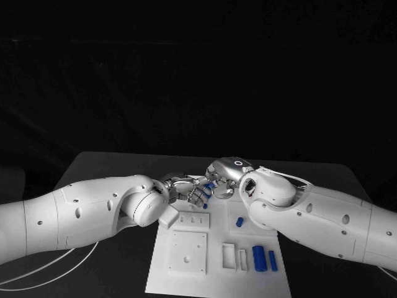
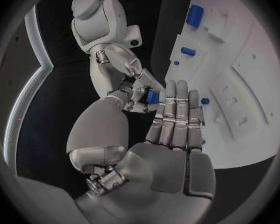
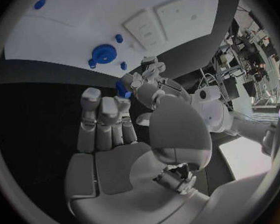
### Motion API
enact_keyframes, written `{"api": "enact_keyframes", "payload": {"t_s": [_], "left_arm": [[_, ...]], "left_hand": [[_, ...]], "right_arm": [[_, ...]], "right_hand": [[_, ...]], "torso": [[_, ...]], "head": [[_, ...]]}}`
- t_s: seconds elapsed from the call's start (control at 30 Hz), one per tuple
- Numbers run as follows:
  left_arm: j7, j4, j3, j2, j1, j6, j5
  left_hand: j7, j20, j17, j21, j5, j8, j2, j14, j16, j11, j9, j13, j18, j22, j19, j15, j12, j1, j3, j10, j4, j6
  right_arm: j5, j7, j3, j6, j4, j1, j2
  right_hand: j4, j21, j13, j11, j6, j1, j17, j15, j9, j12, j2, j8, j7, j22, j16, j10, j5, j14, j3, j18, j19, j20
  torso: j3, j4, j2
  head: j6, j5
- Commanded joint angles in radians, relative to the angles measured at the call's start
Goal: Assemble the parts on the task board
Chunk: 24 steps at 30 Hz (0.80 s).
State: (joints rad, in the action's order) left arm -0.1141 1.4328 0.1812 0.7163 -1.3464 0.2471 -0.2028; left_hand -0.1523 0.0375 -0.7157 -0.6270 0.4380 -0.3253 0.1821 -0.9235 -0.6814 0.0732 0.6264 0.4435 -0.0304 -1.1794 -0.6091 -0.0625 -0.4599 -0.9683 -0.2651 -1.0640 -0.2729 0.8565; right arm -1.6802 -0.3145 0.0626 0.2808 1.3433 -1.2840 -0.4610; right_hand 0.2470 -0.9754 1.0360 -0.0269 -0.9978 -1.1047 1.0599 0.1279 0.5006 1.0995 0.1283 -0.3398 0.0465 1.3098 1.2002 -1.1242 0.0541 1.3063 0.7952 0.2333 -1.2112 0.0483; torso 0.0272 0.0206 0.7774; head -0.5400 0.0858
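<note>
Right hand pinches small blue part [image 2: 152, 97] above task board [image 1: 198, 273].

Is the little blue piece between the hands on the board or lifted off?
Lifted off: the right hand pinches the small blue part.

No writing, label, brand, number or sign can be read anywhere here (the white plate [image 1: 218, 273] under the hands carries only bare raised blocks and slots, with no lettering that can be made out).
</note>
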Motion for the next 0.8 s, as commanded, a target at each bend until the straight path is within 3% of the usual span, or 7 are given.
{"api": "enact_keyframes", "payload": {"t_s": [0.03, 0.27, 0.43, 0.47, 0.53, 0.6, 0.8], "left_arm": [[0.000, 0.001, -0.001, -0.006, -0.001, 0.022, 0.009], [-0.005, 0.000, -0.001, -0.011, -0.001, 0.016, 0.011], [-0.008, -0.001, -0.001, -0.012, -0.001, -0.014, -0.014], [-0.010, -0.001, -0.001, -0.012, -0.001, -0.018, -0.014], [-0.012, 0.000, -0.001, -0.012, -0.001, -0.019, -0.014], [-0.010, 0.001, -0.001, -0.013, -0.001, -0.022, -0.014], [0.002, 0.000, -0.001, -0.009, -0.001, -0.021, -0.016]], "left_hand": [[0.002, 0.000, 0.004, -0.004, 0.053, 0.008, -0.026, 0.012, -0.006, 0.000, 0.005, 0.000, 0.018, -0.003, 0.009, 0.000, -0.010, 0.004, 0.019, 0.010, 0.009, 0.000], [0.011, -0.002, 0.011, 0.000, 0.117, 0.008, -0.081, 0.018, -0.015, 0.000, 0.016, -0.004, 0.019, -0.004, 0.016, -0.001, -0.021, -0.002, 0.029, 0.017, 0.061, 0.018], [0.016, -0.001, 0.015, 0.002, 0.129, 0.011, -0.108, 0.020, -0.021, -0.001, 0.021, -0.007, 0.019, -0.003, 0.017, 0.000, -0.028, 0.008, 0.024, 0.019, 0.111, 0.031], [0.018, -0.002, 0.018, 0.003, 0.108, 0.013, -0.114, 0.020, -0.024, -0.001, 0.021, -0.010, 0.020, -0.003, 0.017, 0.000, -0.030, 0.016, 0.018, 0.020, 0.139, 0.038], [0.021, 0.000, 0.022, 0.003, 0.034, 0.017, -0.116, 0.018, -0.028, -0.002, 0.021, -0.013, 0.020, -0.003, 0.012, 0.001, -0.034, 0.011, -0.008, 0.018, 0.178, 0.048], [0.022, 0.000, 0.027, 0.004, -0.001, 0.023, -0.123, 0.016, -0.032, -0.003, 0.020, -0.017, 0.023, -0.002, 0.010, 0.002, -0.038, 0.024, -0.031, 0.017, 0.211, 0.055], [0.023, 0.001, 0.041, 0.006, -0.047, 0.037, -0.151, 0.017, -0.040, -0.002, 0.019, -0.029, 0.028, -0.002, 0.009, 0.002, -0.045, 0.087, -0.090, 0.017, 0.295, 0.070]], "right_arm": [[-0.019, -0.008, 0.000, -0.014, 0.010, 0.000, 0.000], [-0.025, -0.012, 0.000, -0.017, 0.020, 0.001, 0.002], [-0.026, -0.014, 0.001, -0.018, 0.025, 0.001, 0.002], [-0.026, -0.014, 0.001, -0.018, 0.025, 0.001, 0.002], [-0.026, -0.015, 0.001, -0.019, 0.026, 0.001, 0.003], [-0.027, -0.016, 0.001, -0.019, 0.028, 0.001, 0.003], [-0.031, -0.017, 0.003, -0.024, 0.031, 0.002, 0.004]], "right_hand": [[-0.001, -0.004, -0.002, 0.000, -0.046, 0.004, 0.001, 0.005, 0.011, -0.003, 0.007, -0.006, 0.038, 0.006, -0.006, -0.005, -0.005, 0.006, 0.006, 0.029, -0.008, -0.001], [-0.001, -0.004, -0.002, 0.000, -0.046, 0.004, 0.001, 0.005, 0.011, -0.003, 0.007, -0.006, 0.038, 0.006, -0.006, -0.005, -0.005, 0.006, 0.007, 0.029, -0.009, -0.002], [-0.001, -0.004, -0.002, 0.000, -0.046, 0.004, 0.000, 0.005, 0.011, -0.003, 0.007, -0.006, 0.038, 0.006, -0.006, -0.006, -0.005, 0.006, 0.007, 0.029, -0.009, -0.002], [-0.001, -0.004, -0.002, 0.000, -0.047, 0.004, 0.000, 0.005, 0.011, -0.003, 0.007, -0.006, 0.038, 0.006, -0.006, -0.006, -0.005, 0.006, 0.007, 0.029, -0.009, -0.002], [-0.001, -0.004, -0.002, 0.000, -0.047, 0.004, 0.000, 0.005, 0.011, -0.004, 0.008, -0.005, 0.038, 0.006, -0.006, -0.006, -0.005, 0.006, 0.007, 0.029, -0.009, -0.002], [-0.002, -0.004, -0.002, 0.000, -0.047, 0.005, 0.000, 0.005, 0.011, -0.004, 0.008, -0.005, 0.038, 0.006, -0.006, -0.006, -0.005, 0.006, 0.007, 0.029, -0.009, -0.002], [-0.002, -0.004, -0.002, 0.000, -0.047, 0.005, 0.000, 0.005, 0.011, -0.004, 0.008, -0.005, 0.038, 0.006, -0.006, -0.006, -0.005, 0.007, 0.008, 0.029, -0.010, -0.002]], "torso": [[-0.0002, 0.0006, 0.000], [0.0003, -0.0002, 0.000], [0.0003, 0.0002, 0.000], [0.0003, 0.0002, 0.000], [0.0004, 0.0004, 0.000], [0.0004, 0.0004, -0.001], [0.0007, -0.0001, -0.001]], "head": [[-0.003, 0.001], [-0.005, 0.001], [-0.006, 0.002], [-0.006, 0.002], [-0.006, 0.001], [-0.006, 0.001], [-0.007, 0.000]]}}
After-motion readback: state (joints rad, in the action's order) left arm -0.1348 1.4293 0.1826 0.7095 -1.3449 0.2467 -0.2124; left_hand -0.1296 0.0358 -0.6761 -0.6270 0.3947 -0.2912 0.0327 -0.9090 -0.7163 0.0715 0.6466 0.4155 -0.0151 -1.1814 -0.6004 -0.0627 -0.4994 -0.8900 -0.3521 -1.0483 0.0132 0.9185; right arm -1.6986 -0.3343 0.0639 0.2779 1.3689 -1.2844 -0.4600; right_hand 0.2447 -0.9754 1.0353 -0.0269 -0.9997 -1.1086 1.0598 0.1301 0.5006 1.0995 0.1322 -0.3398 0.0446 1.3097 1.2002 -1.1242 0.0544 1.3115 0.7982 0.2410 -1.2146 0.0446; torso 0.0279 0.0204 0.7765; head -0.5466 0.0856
